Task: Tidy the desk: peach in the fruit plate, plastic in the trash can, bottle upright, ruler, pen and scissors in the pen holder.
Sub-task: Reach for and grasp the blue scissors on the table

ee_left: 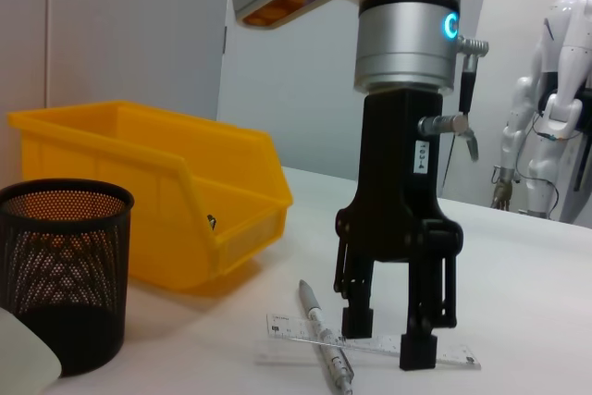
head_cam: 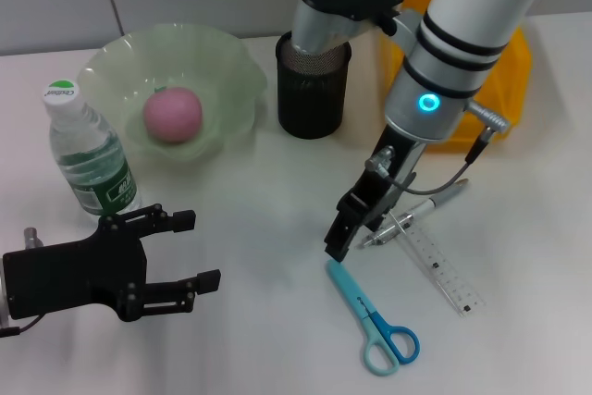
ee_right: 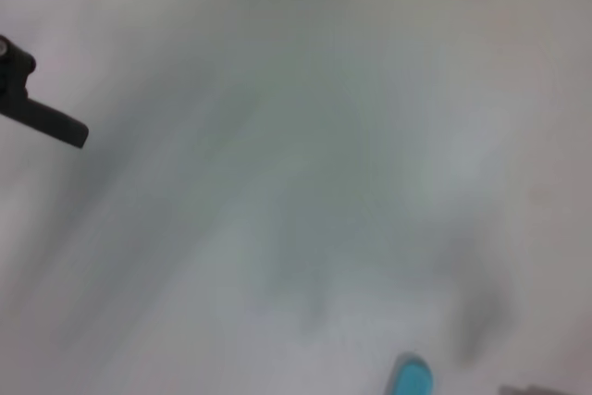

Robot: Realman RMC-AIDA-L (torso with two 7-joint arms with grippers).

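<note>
A pink peach lies in the pale green fruit plate. The water bottle stands upright to the left of the plate. My right gripper is open and points down, its fingertips above the tip of the blue scissors, close beside the silver pen. The pen, the ruler and the blue scissors lie on the table. The black mesh pen holder stands behind them. My left gripper is open and empty at the front left. Some plastic shows.
A yellow bin stands at the back right, partly hidden by my right arm; it also shows in the left wrist view beside the pen holder. The right wrist view shows the scissors' tip on the table.
</note>
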